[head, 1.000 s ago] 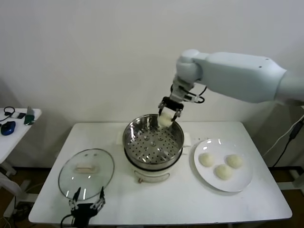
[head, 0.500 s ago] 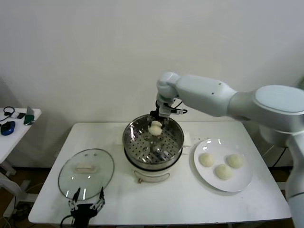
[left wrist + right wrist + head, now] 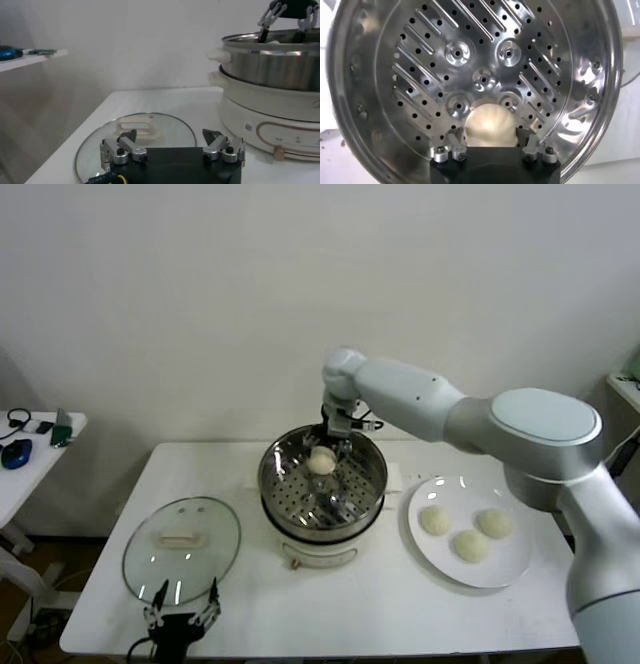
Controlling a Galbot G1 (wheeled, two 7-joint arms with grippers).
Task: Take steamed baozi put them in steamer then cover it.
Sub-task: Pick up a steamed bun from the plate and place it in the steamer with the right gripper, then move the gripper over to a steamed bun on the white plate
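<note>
The right hand [image 3: 322, 452] reaches down into the steamer [image 3: 323, 492], a round pot of shiny steel on a cream-white base at the middle of the white desk [image 3: 400, 604]; in the right wrist view its fingers [image 3: 451, 146] stand apart on either side of one baozi [image 3: 489, 126], a smooth, pale cream dome resting on the perforated steel tray [image 3: 475, 65], whose surface is dotted with small holes, ribbed with slanted ridges and set with round bosses; whether the pads touch the dough cannot be told; three more baozi [image 3: 467, 533], equally round and matt, sit together on a flat white plate [image 3: 508, 569] just beside the steamer on the robot's right; on the other side lies a round glass lid [image 3: 181, 548] with a pale oblong handle, flat on the desk; the left hand [image 3: 181, 616] hovers at the lid's near edge, its fingers spread wide and holding nothing.
</note>
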